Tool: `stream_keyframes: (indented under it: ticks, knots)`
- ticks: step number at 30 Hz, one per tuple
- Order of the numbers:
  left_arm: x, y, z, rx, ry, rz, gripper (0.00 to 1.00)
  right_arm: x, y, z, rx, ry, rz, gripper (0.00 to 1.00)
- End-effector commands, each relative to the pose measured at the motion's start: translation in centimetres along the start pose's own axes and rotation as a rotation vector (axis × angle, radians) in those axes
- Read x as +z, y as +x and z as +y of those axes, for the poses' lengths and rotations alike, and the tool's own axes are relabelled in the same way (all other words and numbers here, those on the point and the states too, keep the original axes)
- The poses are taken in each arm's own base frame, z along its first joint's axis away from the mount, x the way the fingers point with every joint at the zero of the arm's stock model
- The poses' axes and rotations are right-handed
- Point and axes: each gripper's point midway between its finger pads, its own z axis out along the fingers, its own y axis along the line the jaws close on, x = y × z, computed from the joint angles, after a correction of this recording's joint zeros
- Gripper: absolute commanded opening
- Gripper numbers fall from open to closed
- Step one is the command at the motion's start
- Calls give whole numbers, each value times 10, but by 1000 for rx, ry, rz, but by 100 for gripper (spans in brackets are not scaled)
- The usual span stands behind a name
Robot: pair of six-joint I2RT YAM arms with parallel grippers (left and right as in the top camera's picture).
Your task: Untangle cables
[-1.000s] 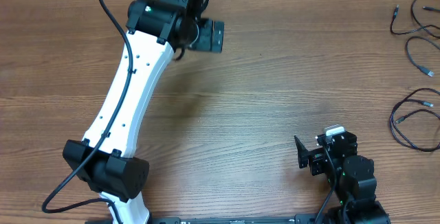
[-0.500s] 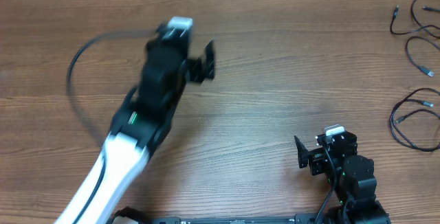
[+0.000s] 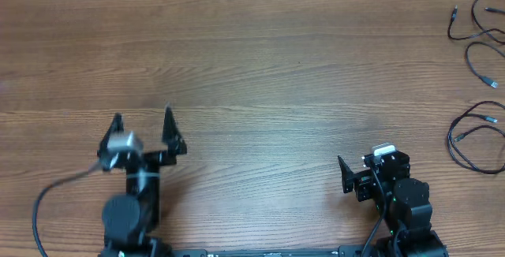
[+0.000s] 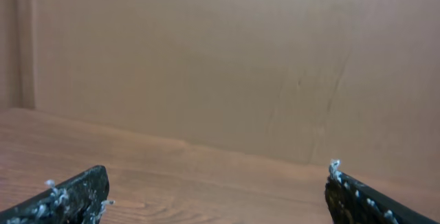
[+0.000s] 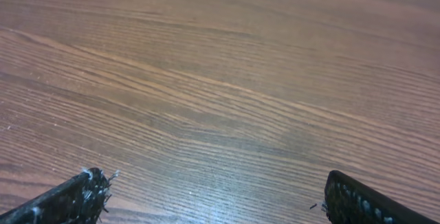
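Cables (image 3: 450,141) lie loose at the counter's (image 3: 276,76) right edge, partly cut off, well apart from my left gripper (image 3: 142,115) and right gripper (image 5: 213,177), both spread wide.

Table (image 3: 276,68): lies under everything in the overhead view.
Cables (image 3: 491,119): on the table at its right edge, in separate loose loops, some toward the back and one lower down.
Left gripper (image 3: 143,117): front left, well apart from the cables.
Right gripper (image 3: 346,176): front right, left of the cables and not touching them.
Back panel (image 4: 206,59): upright behind the table's far edge.
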Motion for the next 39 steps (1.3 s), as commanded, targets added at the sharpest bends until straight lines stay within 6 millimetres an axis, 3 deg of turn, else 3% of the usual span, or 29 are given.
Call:
stream_keyframes:
  ticks: [1,5,11,16,21,26,39]
  knots:
    - [-12,21,8,13,9,-22,100,-1,-3,-2,-4,12,-10,100]
    - [-18,49,17,27,6,22,100,-1,-3,-2,-4,12,-11,100]
    - [-27,87,46,77,-91,183,100,-1,-3,-2,-5,12,-10,100]
    - [-27,85,58,122,-128,181,100,-1,-3,-2,-5,12,-10,100]
    - [-27,85,58,85,-129,179,100,-1,-3,-2,-5,12,-11,100]
    - [-27,89,47,167,-60,197,100,-1,-3,-2,-5,12,-10,100]
    - [-26,88,49,181,-65,198,100,-1,-3,-2,-4,12,-10,100]
